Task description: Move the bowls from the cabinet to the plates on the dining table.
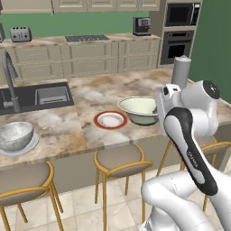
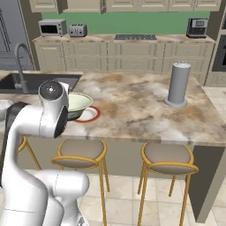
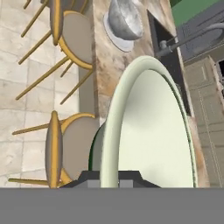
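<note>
My gripper is shut on the rim of the cream bowl with the green outside. In the left base view that bowl sits low over the dining table, just right of the red-rimmed plate. I cannot tell whether it touches the top. From the right base view the bowl covers part of that plate. The speckled silver bowl rests on the white plate at the table's left end, and the hand view shows this bowl too. The cabinet runs along the back wall's top.
A dark sink with a tall tap is set in the table's left half. A grey cylinder stands at the right end. Yellow-framed stools line the near side. The back counter holds a toaster and a coffee machine.
</note>
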